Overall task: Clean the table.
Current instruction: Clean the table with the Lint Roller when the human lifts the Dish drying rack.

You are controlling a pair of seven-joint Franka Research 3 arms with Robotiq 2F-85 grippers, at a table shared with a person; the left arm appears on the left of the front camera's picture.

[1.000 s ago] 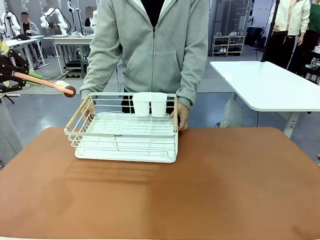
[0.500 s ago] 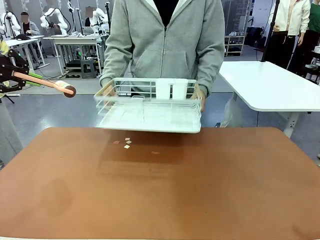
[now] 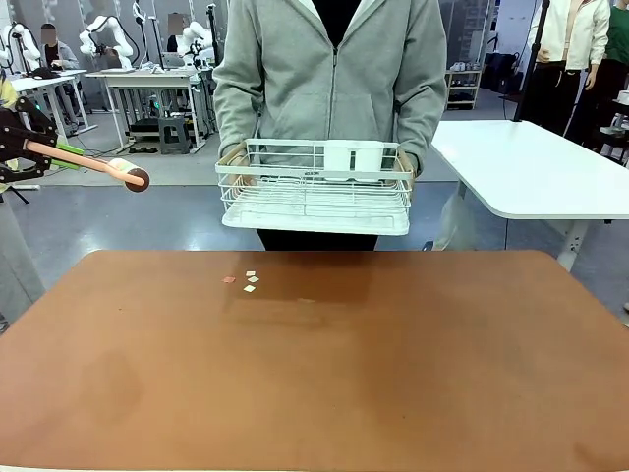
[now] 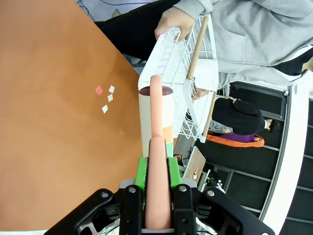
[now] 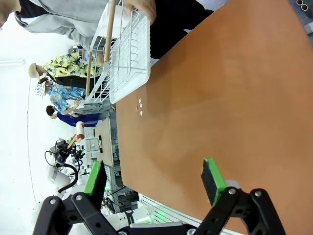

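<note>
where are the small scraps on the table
Front view: the small scraps lie left of centre near the table's far edge, before the person holding a dish rack.

Left pincer [image 4: 157, 172] clamped on pink handle [image 4: 156, 112], right pincer [image 5: 152, 177] spread wide

Left gripper [image 4: 157, 171] clamped tight on the pink handle of a roller [image 4: 155, 110], green pads on both sides, white roller head sticking out straight ahead of it. Brown table [image 4: 44, 127] lies below and to the gripper's left, with a few small paper scraps [image 4: 105, 96] ahead-left, near the roller head. Farther ahead, past the roller tip, a person's hand [image 4: 173, 22] holds a white wire rack [image 4: 178, 61] above the table edge.
</note>
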